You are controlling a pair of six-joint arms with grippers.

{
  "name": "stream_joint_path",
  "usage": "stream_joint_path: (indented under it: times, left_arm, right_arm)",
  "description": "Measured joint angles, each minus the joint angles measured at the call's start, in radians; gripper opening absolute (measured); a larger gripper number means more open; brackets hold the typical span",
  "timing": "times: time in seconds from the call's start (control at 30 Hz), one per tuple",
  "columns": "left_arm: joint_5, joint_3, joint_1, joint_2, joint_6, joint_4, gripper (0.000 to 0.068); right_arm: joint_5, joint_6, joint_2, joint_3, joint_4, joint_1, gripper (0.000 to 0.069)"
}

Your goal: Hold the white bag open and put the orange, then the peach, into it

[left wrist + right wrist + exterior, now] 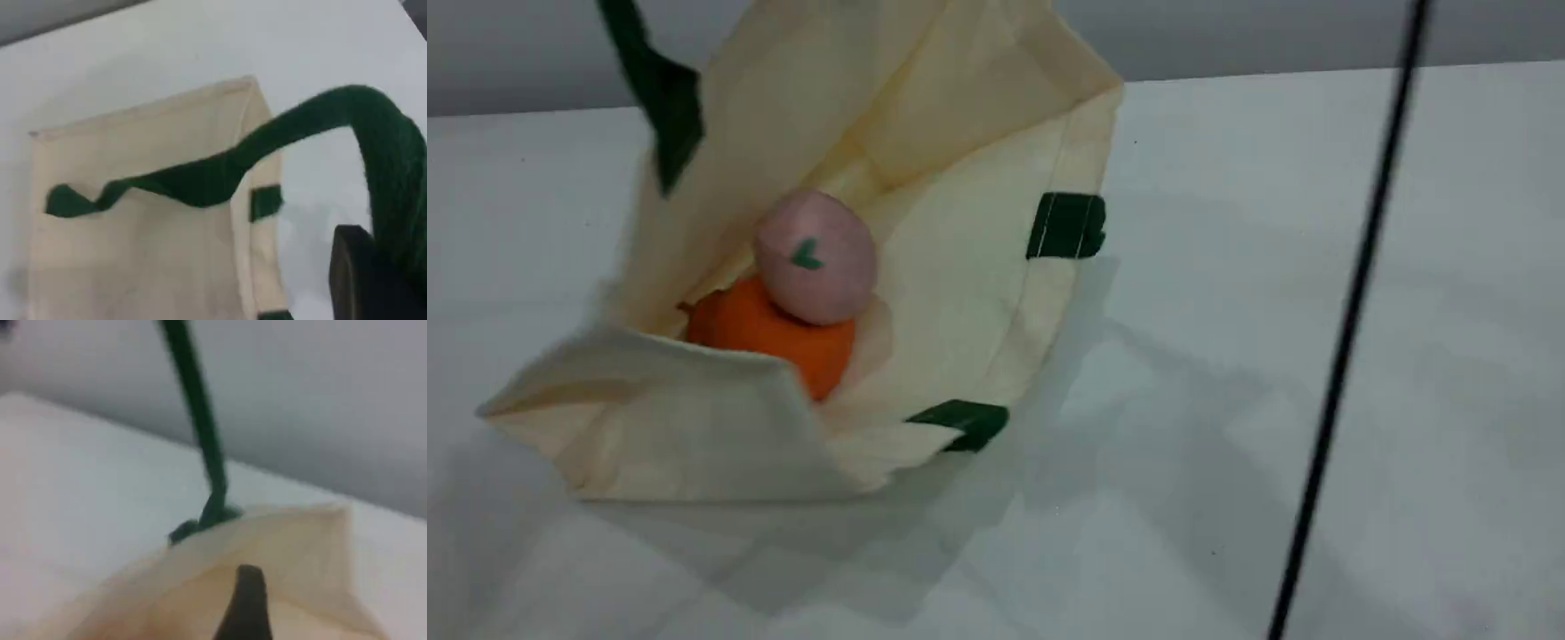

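The white bag (960, 267) lies on the table with its mouth held open and tilted toward the camera. Inside, the orange (769, 342) rests low and the peach (815, 258) sits on top of it. One dark green handle (663, 98) rises taut out of the top left. In the left wrist view that handle (200, 180) runs to my left gripper (377, 267), which is shut on it above the bag (133, 253). My right gripper (247, 610) shows one dark fingertip over the bag's cream cloth (307, 547), with nothing in it, beside the handle (200, 420).
A thin black cable (1352, 302) hangs slanting across the right side of the scene view. The white table (1316, 222) stretches to the right and in front of the bag. A grey wall (1272, 36) stands behind the table.
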Motion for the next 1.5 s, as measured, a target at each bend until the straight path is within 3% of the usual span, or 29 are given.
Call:
stream_joint_path:
  times: [0.23, 0.63, 0.93, 1.07, 1.23, 1.5]
  left_arm:
    - [-0.003, 0.001, 0.000, 0.054, 0.000, -0.001, 0.0112]
    - [0.082, 0.002, 0.000, 0.070, 0.099, 0.010, 0.0409]
    - [0.147, 0.002, 0.000, 0.030, 0.069, 0.006, 0.0428]
    - [0.189, 0.002, 0.000, 0.008, 0.058, 0.001, 0.0430]
    - [0.188, 0.001, 0.000, -0.023, 0.001, 0.001, 0.0430]
    - [0.186, 0.001, 0.000, -0.089, -0.008, 0.000, 0.0430]
  right_arm:
    - [-0.051, 0.000, -0.169, 0.062, 0.000, 0.000, 0.0579]
    - [-0.154, 0.000, -0.442, 0.139, -0.001, 0.000, 0.0579]
    - [-0.441, -0.001, -0.590, 0.139, 0.000, 0.000, 0.0579]
    - [-0.482, 0.000, -0.672, 0.139, 0.000, 0.000, 0.0579]
    - [-0.348, 0.000, -0.707, 0.139, -0.004, 0.000, 0.0579]
    - [0.181, 0.000, -0.651, 0.170, -0.012, 0.000, 0.0579]
